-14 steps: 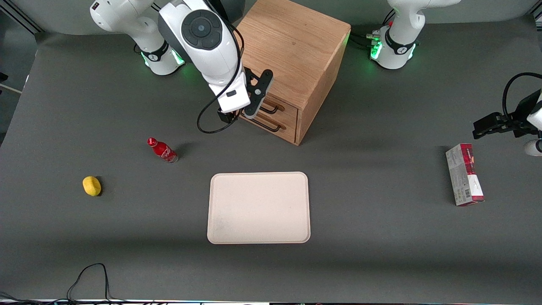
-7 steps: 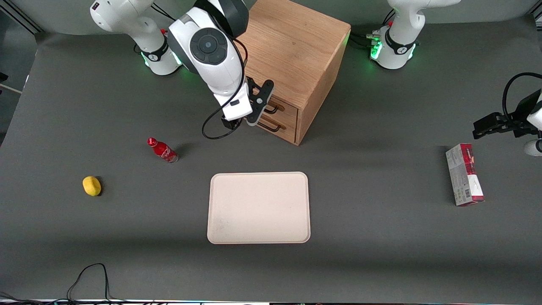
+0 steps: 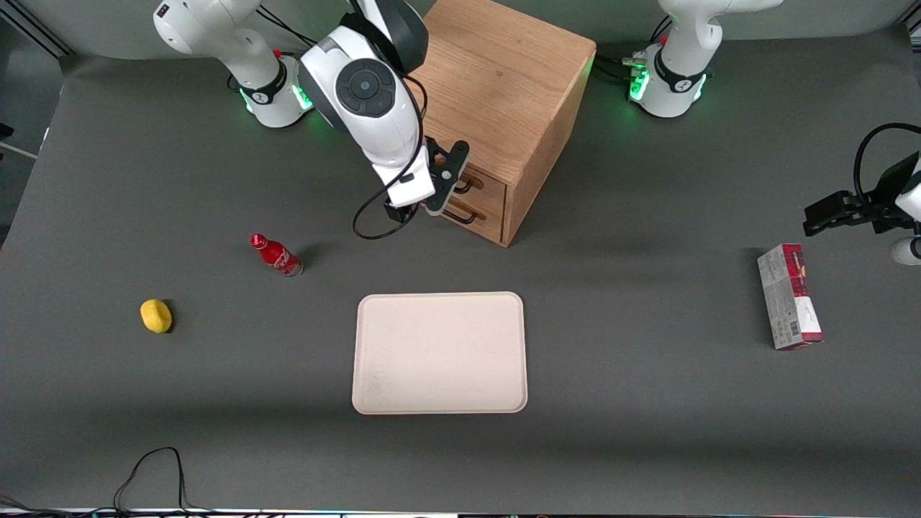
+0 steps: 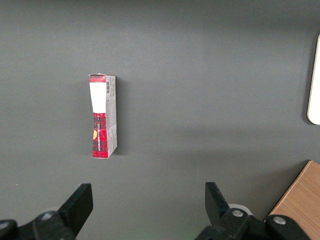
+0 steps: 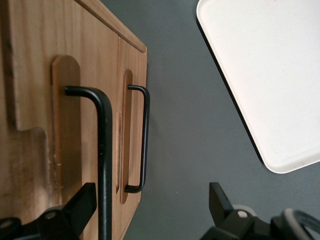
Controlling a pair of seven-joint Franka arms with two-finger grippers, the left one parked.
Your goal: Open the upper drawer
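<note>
- In front of the wooden cabinet (image 3: 496, 86), at its drawer face, my jaws (image 3: 435, 188) hang level with the upper drawer (image 3: 483, 185), the topmost of the two fronts, with the lower drawer (image 3: 481, 210) just beneath it.
- My jaws stand apart. In the wrist view one finger (image 5: 80, 202) sits close beside the upper drawer's black handle (image 5: 104, 150) and the other finger (image 5: 217, 197) is well clear of it over the grey bench (image 3: 647, 403); the bar runs past the first finger rather than lying squarely between the two, as far as I can tell.
- Nothing is gripped yet. I judge the reach to the cabinet as done and the lining-up as nearly done.
- The upper drawer looks shut: its front lies flush with the lower one and no interior shows in either view.
- Left to do, as I judge it: centre the bar between my fingers, close on it, then pull straight out toward the front camera. So the task proper has not begun.
- Nearer the camera, the cream tray (image 3: 439, 352) lies in the pull direction but well apart from the cabinet.
</note>
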